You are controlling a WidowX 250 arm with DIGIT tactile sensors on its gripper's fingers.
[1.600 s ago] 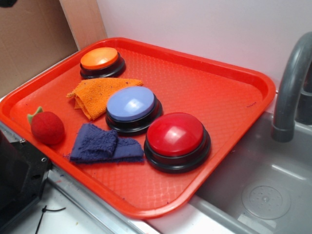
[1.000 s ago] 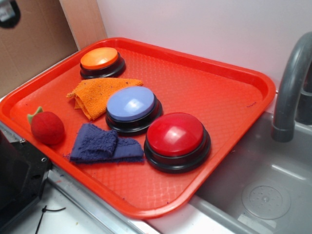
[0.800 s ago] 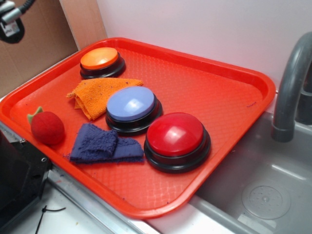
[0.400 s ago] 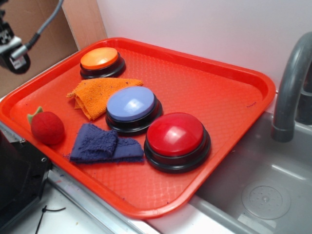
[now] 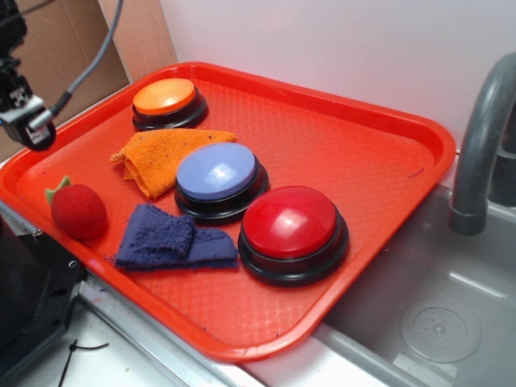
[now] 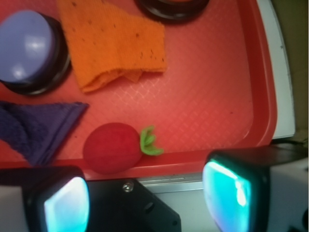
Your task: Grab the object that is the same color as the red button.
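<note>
The red plush strawberry (image 5: 78, 211) with its green leaf top lies on the red tray (image 5: 379, 153) near the left front rim. The red button (image 5: 290, 222), a glossy dome on a black base, stands at the tray's front middle. My gripper (image 5: 29, 126) hangs in the air at the far left, above and behind the strawberry and apart from it. In the wrist view the strawberry (image 6: 113, 147) lies just ahead of my gripper (image 6: 149, 203), whose jaws stand wide apart and empty. The red button is out of the wrist view.
An orange button (image 5: 165, 97) and a lavender-blue button (image 5: 218, 172) stand on the tray with an orange cloth (image 5: 157, 153) and a dark blue cloth (image 5: 165, 238). A black box (image 5: 28, 298) sits off the front left rim. A sink (image 5: 435, 314) and grey faucet (image 5: 480, 145) are on the right.
My gripper has come into view from the top left corner and moved down toward the tray's left side. Nothing on the tray has moved.
</note>
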